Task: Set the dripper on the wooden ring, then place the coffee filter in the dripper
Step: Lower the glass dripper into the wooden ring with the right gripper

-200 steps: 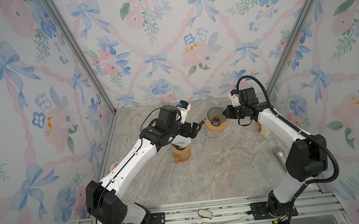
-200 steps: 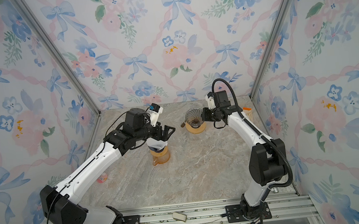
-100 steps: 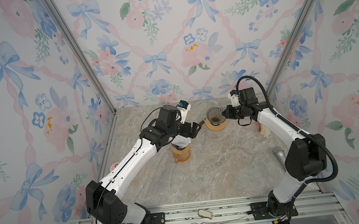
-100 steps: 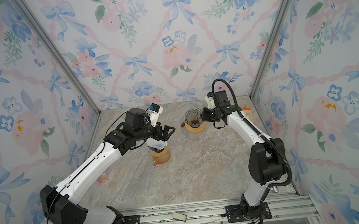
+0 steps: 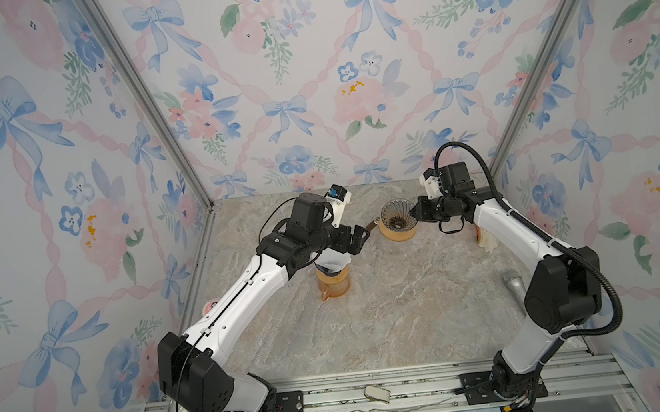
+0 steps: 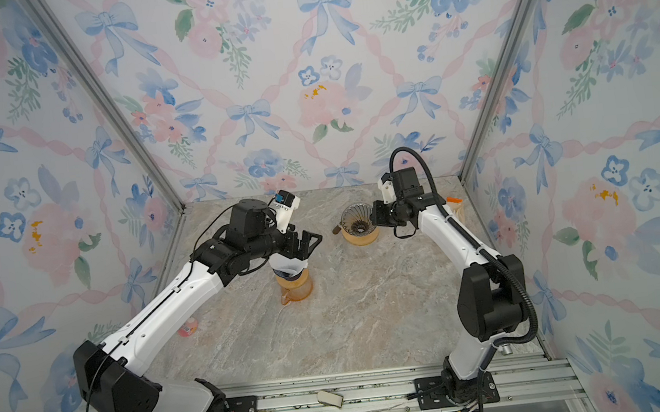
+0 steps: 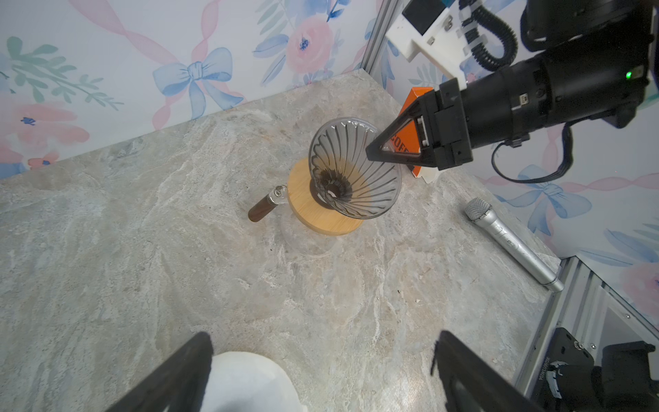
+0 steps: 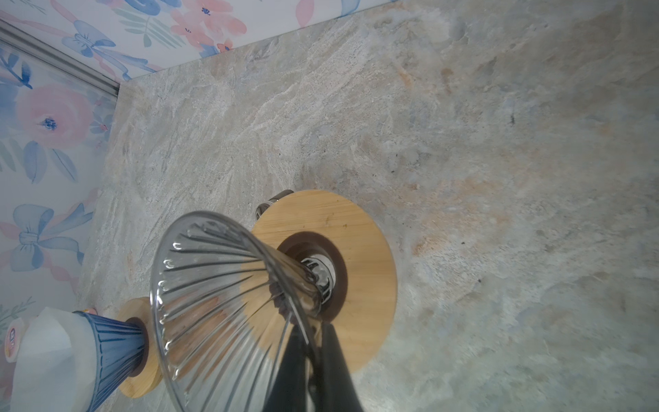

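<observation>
Noting grip states first: the left fingers (image 7: 178, 374) stand wide apart and hold nothing. The right fingers (image 7: 378, 148) are together, clamped on the rim of the clear glass dripper (image 7: 353, 167). In the right wrist view the glass wall passes between them.

The coffee filter (image 7: 246, 381), a white paper cone, lies just below and between the left fingers. It is seated in a blue ribbed dripper (image 8: 110, 342) on an amber carafe (image 5: 333, 284). Contact between the left fingers and the paper cannot be told, but nothing is pinched. The glass dripper is empty and is held at the wooden top of a clear glass carafe, ahead of the left fingers and well apart from them. An orange box (image 7: 413, 103) stands behind the right fingers, and a microphone (image 7: 510, 242) lies off to their side.

Judgement on status:
- If the blue dripper is the target, placement looks done.
- If the glass one is meant, the filter has yet to cross over.
- The pictures do not say which applies.

Judgement on handling:
- The filter is very light, thin and soft. It will crease or collapse under a hard squeeze and may cling to the ribs.
- The best hold is a light pinch on one wall at the upper edge, where the paper stands clear of the blue rim.
- The glass is rigid, smooth and breakable, so the rim clamp should be kept gentle.
</observation>
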Robot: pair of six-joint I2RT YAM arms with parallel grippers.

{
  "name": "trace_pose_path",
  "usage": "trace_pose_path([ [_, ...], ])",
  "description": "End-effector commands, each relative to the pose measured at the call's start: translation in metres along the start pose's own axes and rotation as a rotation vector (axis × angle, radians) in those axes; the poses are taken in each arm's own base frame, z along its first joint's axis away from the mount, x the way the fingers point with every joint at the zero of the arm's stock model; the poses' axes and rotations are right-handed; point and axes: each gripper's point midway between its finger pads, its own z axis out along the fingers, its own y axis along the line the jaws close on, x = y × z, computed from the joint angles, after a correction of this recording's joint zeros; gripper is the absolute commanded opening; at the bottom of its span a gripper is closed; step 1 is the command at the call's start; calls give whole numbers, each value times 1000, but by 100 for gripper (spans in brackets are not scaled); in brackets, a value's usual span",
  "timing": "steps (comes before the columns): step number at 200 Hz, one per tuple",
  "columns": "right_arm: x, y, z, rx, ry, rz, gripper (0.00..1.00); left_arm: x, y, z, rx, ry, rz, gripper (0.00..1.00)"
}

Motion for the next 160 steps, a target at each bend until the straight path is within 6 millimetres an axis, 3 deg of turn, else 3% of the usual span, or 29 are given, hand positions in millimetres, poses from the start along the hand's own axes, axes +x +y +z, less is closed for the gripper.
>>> trace_pose_path([
  [1, -2, -4, 4, 11, 29, -4, 0, 0, -2, 1, 8, -3, 19, 98],
  [69, 12, -10, 18, 24, 161, -36, 0, 0, -1, 2, 5, -2, 17, 98],
  [111, 30, -21, 13, -5, 317, -64, 0, 1, 0, 3, 1, 1, 18, 98],
  [160, 48, -18, 3, -34, 429, -113, 0, 0, 1, 5, 7, 3, 15, 98],
])
